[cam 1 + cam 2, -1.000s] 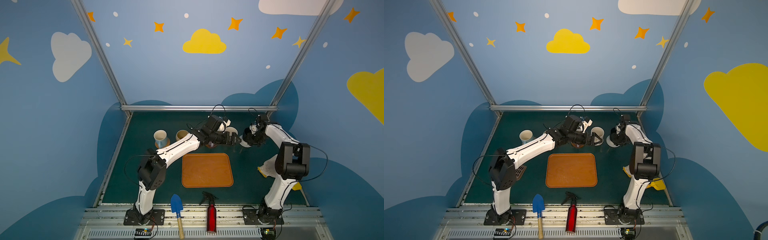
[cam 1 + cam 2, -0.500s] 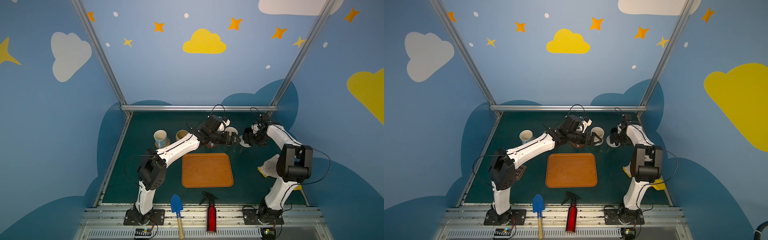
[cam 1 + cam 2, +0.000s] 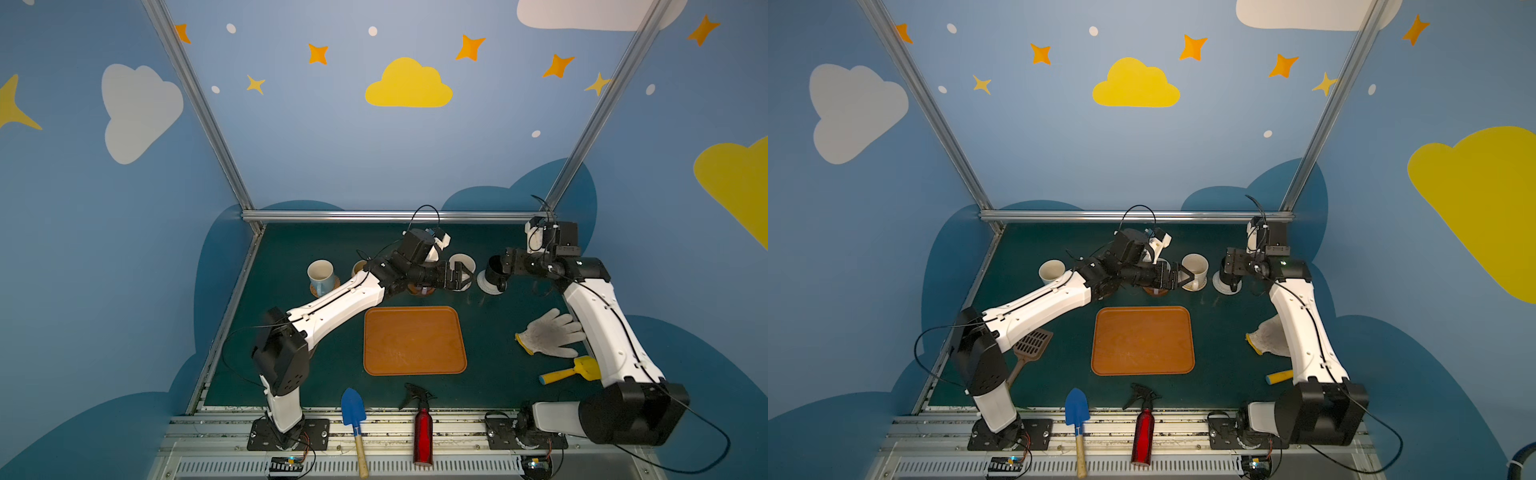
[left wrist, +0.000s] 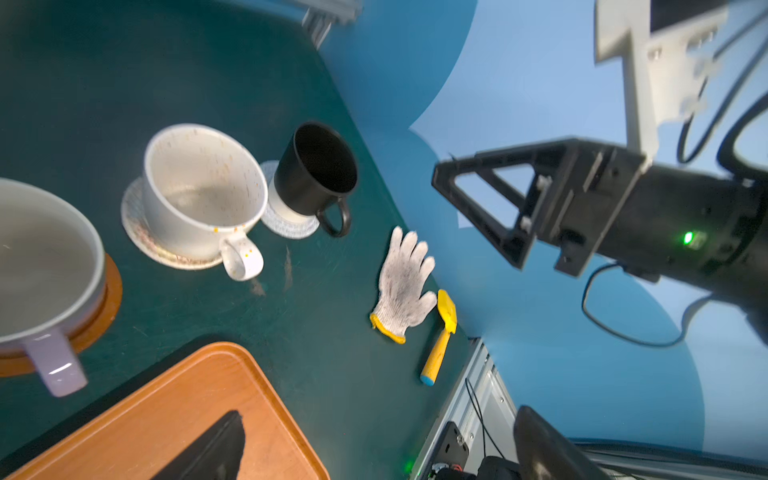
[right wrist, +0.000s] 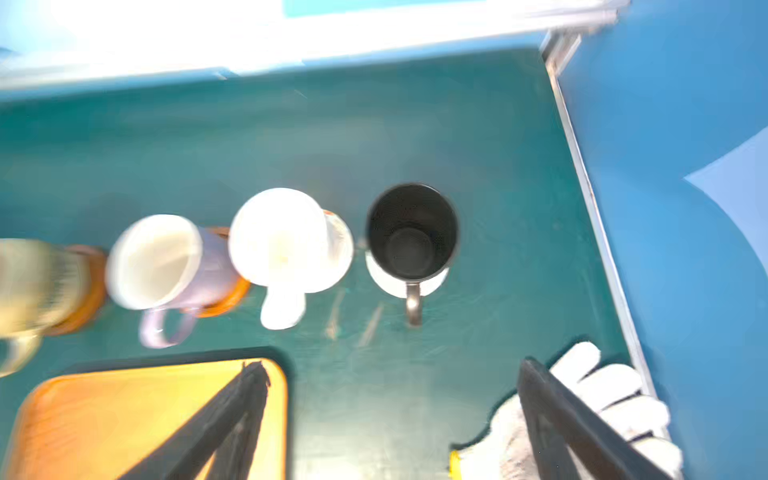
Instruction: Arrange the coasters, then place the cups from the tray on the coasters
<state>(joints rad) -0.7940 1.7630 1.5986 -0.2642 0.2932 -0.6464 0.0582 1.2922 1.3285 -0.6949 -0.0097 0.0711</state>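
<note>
Black mug sat on pale grey coaster, near far edge of worktop, toward right edge. Tray bare. Right hand released, empty, clear of mug. Best retreat, as judged: straight up, away from handle. Left hand released too.

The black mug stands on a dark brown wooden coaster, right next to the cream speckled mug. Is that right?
Not quite. The black mug does stand right next to the cream speckled mug, but it sits on a pale grey coaster, not a dark brown wooden one. The left wrist view shows this.
</note>
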